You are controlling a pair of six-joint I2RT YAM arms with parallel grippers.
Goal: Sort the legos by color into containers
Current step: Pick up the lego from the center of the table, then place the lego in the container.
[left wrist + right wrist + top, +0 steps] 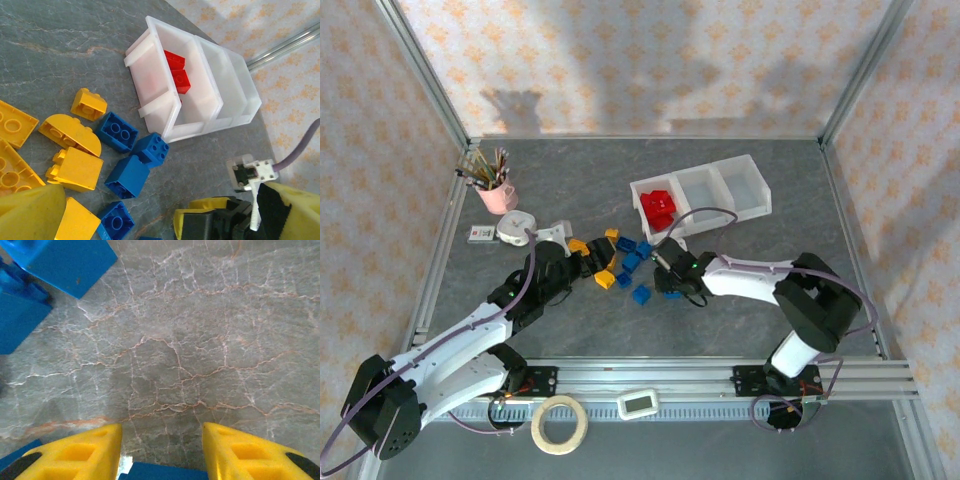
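Right gripper [160,432] straddles a smooth, bright blue lego [165,473].

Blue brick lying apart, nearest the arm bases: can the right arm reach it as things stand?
Probably yes: the blue brick lies on bare table close beside the right gripper, with nothing standing between them.

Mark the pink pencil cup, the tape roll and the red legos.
pink pencil cup [500,197]: top view, side wall.
tape roll [538,425]: top view, ring's left side.
red legos [180,81]: left wrist view, lower brick's face.
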